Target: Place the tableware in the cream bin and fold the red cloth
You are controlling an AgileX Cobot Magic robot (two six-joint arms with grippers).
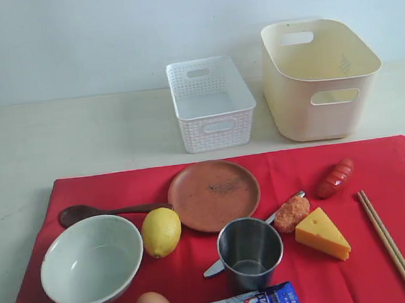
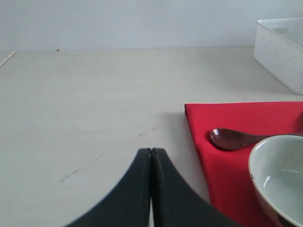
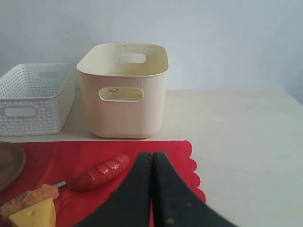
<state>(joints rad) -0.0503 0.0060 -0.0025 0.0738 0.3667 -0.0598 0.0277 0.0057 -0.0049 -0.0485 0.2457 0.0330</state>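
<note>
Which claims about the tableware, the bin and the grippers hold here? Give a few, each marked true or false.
1. The left gripper and the right gripper are both shut and empty. True.
2. The lemon lies inside the bowl. False: it lies on the red cloth beside the bowl.
3. The steel cup stands upright on the cloth. True.
4. The chopsticks are in the cream bin. False: they lie on the cloth.

Knife (image 1: 215, 267) behind cup (image 1: 249, 280), maybe touching; bin (image 1: 305, 119) behind cloth (image 1: 325, 282).

This looks like a lab test bench. A pale table (image 1: 47, 142) meets a bare white wall (image 1: 74, 35). A plate (image 1: 214, 195) and cheese (image 1: 322, 233) lie on a red cloth (image 1: 339, 281).
</note>
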